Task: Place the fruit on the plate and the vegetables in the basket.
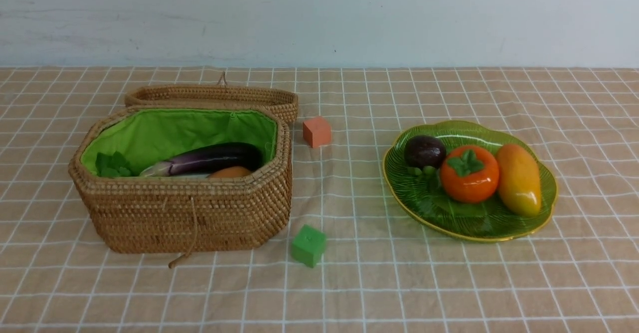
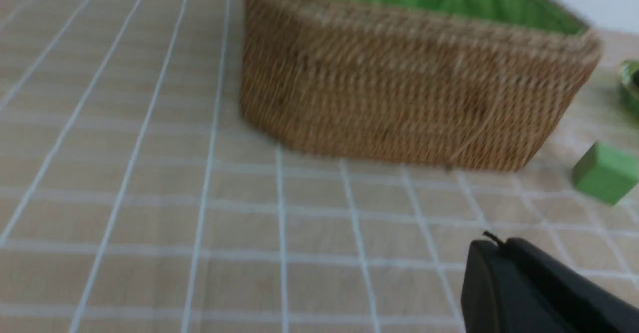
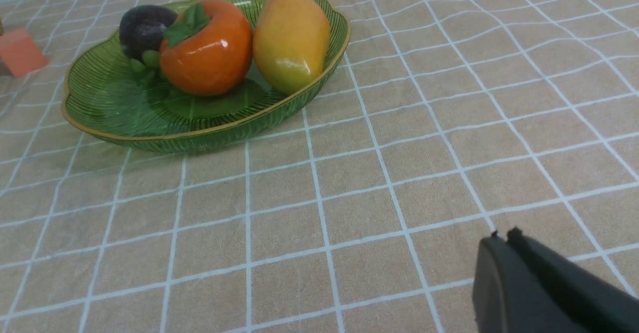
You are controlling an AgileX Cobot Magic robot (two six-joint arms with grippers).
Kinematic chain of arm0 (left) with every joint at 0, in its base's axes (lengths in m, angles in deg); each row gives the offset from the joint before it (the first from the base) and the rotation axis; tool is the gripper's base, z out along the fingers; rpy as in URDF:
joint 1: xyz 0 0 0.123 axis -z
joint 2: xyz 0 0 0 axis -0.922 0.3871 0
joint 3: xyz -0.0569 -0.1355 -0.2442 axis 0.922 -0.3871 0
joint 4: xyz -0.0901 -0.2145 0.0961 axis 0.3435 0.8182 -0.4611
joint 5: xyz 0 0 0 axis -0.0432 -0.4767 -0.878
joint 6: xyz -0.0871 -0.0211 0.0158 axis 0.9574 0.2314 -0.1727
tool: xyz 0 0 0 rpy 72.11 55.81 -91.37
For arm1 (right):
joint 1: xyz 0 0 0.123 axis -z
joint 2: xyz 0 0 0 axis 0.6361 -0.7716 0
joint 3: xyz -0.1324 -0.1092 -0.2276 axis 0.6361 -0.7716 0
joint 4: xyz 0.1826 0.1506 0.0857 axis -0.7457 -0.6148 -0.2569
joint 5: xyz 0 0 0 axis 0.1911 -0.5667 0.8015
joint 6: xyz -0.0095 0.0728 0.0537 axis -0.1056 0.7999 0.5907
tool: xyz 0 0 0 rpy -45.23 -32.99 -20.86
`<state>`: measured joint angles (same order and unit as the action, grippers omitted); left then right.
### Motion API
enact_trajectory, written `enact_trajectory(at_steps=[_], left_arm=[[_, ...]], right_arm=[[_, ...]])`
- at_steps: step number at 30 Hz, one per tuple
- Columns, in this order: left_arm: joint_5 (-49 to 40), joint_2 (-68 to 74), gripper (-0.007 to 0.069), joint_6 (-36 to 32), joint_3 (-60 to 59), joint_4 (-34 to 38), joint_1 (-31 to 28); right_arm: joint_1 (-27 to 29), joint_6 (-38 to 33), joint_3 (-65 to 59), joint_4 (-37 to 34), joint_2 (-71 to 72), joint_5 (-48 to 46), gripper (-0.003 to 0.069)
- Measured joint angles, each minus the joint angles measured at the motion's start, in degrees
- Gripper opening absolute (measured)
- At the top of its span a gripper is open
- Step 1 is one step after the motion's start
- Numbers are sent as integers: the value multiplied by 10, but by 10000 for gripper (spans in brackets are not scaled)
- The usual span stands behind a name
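The basket (image 1: 184, 208), at nine o'clock on the tabletop (image 1: 349, 283), is filled with the vegetables (image 1: 209, 161); the fruit (image 1: 469, 173) is seen on the plate (image 1: 424, 203) at three o'clock; both grippers' jaws are clenched empty

Three fruits (image 1: 469, 173), three vegetables (image 1: 207, 161), two cubes (image 1: 316, 131).

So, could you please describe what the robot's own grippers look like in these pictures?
Only the tips show, one in each wrist view. The left gripper is matte black plastic with smooth, rounded fingers and a short dark thread or burr sticking up at the tip. The right gripper looks the same, black and rounded, ending in two small nubs. No cables, markings or arm links are visible, and the front view shows neither arm.
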<state>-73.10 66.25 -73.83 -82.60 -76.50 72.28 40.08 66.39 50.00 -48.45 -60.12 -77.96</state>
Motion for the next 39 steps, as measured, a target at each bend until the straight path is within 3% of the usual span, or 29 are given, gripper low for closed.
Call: enact_trajectory(at_steps=[4,8,39], left_arm=[[-18,0,-13,78,0,-2,-3],[-16,0,-13,112,0,-8,-3],[-16,0,-13,121,0,-10,-3]], right_arm=[[0,0,0,0,0,0,5],[0,0,0,1,0,0,6],[0,1,0,2,0,0,36]])
